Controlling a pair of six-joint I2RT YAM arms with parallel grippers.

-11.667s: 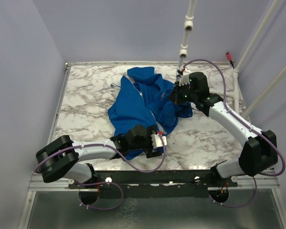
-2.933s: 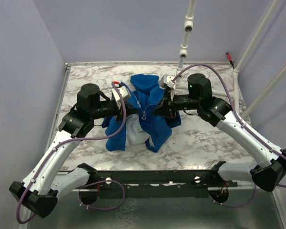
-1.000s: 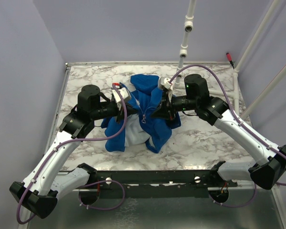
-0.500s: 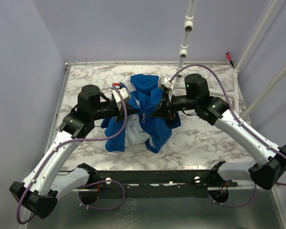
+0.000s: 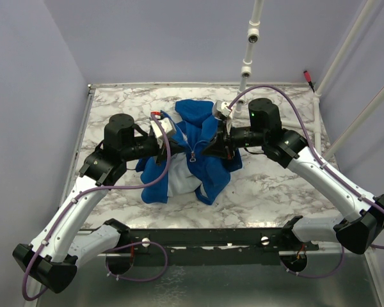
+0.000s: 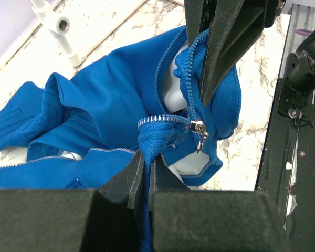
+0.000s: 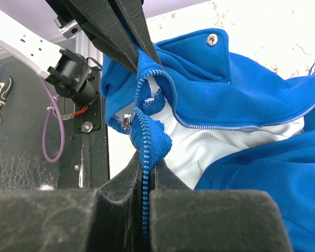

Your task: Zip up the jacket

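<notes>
Jacket (image 5: 208, 174) bunched at frame centre; left gripper (image 6: 145, 167) and right gripper (image 7: 145, 167) each clamped tight on a zipper edge.

The jacket (image 5: 208, 179), rumpled and partly held up by the right gripper earlier, is now hanging bunched between the left gripper (image 5: 174, 145) and right gripper (image 5: 208, 149), which are pinching it up off the marble.

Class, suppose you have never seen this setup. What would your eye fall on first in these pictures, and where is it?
The royal-blue jacket, bunched up at the middle of the marble table, draws the eye first. The left arm and right arm meet over it from either side, each with its jaws shut on a zipper edge. A silver zipper slider hangs low between them, with the front open above it.
</notes>
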